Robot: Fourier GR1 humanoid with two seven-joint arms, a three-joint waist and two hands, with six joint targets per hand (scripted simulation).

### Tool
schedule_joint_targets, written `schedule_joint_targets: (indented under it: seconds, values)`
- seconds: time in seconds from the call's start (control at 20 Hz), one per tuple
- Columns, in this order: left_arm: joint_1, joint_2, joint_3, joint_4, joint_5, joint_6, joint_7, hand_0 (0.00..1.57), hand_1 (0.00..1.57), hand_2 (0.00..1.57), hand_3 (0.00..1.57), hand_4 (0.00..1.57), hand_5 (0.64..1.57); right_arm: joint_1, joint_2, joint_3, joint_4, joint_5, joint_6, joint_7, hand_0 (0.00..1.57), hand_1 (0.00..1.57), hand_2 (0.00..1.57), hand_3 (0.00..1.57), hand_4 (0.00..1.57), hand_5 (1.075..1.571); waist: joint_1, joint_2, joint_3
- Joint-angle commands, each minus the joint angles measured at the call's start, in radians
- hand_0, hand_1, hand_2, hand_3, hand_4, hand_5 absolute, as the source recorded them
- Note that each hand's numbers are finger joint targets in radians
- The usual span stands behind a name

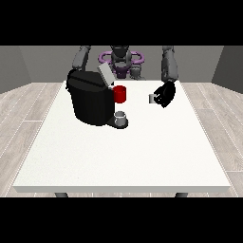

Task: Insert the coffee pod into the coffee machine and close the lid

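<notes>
Right of centre, the hand at the view's right (165, 94) pinches the small grey pod (152, 98) above the table (123, 156); the black coffee machine (90, 102) stands upper left, lid (105, 73) raised.

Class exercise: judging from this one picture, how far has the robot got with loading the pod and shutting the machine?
Done: the hand at the view's right holds the small grey coffee pod above the white table. In hand: carrying it to the black coffee machine. Left: dropping it into the red pod holder and closing the raised grey lid.
</notes>
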Motion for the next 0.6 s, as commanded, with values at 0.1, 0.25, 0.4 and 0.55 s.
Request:
schedule_joint_targets:
  seconds: [0.1, 0.25, 0.4, 0.55]
  values:
    - [-0.077, -0.002, 0.021, -0.031, 0.044, -0.144, 0.036, 1.46, 1.46, 1.44, 1.35, 0.57, 1.571, -0.072, -0.046, -0.06, 0.086, -0.022, -0.009, 0.027, 0.0, 0.0, 0.0, 0.0, 0.26, 1.571, 0.054, -0.058, -0.0009]
    - [-0.08, 0.017, 0.051, -0.01, 0.046, -0.125, 0.016, 1.45, 1.45, 1.39, 1.3, 0.58, 1.571, -0.017, -0.011, -0.003, 0.061, -0.001, 0.002, 0.006, 0.0, 0.0, 0.0, 0.0, 0.29, 1.571, 0.015, -0.059, -0.0014]
    - [-0.065, -0.058, 0.02, -0.055, 0.029, -0.106, 0.068, 1.42, 1.42, 1.39, 1.29, 0.6, 1.571, 0.01, -0.017, 0.007, 0.086, 0.025, -0.006, -0.011, 0.0, 0.0, 0.0, 0.0, 0.23, 1.571, 0.029, -0.115, -0.0012]
    - [-0.13, -0.046, 0.031, -0.1, 0.051, -0.187, 0.134, 1.26, 1.26, 1.31, 1.26, 0.58, 1.571, -0.004, -0.049, -0.022, 0.143, 0.009, 0.02, -0.018, 0.0, 0.0, 0.0, 0.0, 0.25, 1.571, 0.051, -0.144, -0.0009]
